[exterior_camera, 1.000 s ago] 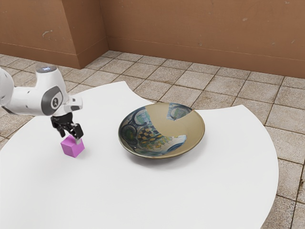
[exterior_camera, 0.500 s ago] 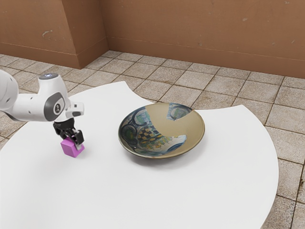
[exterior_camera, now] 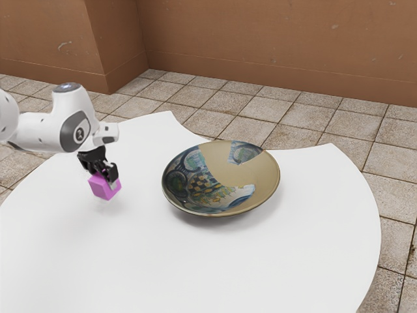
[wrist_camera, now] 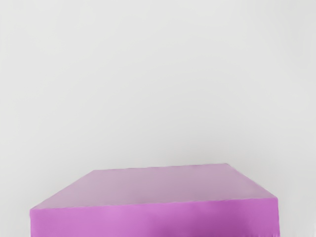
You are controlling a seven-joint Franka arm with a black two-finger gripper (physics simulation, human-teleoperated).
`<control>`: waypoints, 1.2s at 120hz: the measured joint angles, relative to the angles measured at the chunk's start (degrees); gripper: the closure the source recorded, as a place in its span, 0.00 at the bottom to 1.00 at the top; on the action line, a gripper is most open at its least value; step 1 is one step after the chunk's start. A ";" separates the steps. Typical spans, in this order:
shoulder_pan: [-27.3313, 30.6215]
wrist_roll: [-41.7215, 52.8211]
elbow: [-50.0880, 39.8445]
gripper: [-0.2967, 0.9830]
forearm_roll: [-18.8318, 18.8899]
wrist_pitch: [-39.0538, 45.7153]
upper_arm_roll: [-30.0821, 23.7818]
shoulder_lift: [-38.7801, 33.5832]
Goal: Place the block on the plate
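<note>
The black gripper (exterior_camera: 104, 175) is shut on the magenta block (exterior_camera: 105, 188) and holds it a little above the white table, where a faint shadow lies beneath. In the wrist view the block (wrist_camera: 158, 217) looms large at the lower edge. A wide, shallow plate (exterior_camera: 260, 179), tan with blue patterned parts, rests on the table to the block's right in the exterior view, with a gap of bare tabletop between them.
The white table (exterior_camera: 215, 267) has a curved outline with a notch at its far edge, behind the plate. Beyond lie floor tiles and a brown wall (exterior_camera: 280, 45).
My gripper first came down over the block and closed on it. It has since risen, lifting the block off the table. The plate has stayed where it was.
</note>
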 joint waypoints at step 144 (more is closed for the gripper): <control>-24.32 -5.53 20.80 0.28 -3.88 -8.12 0.33 3.48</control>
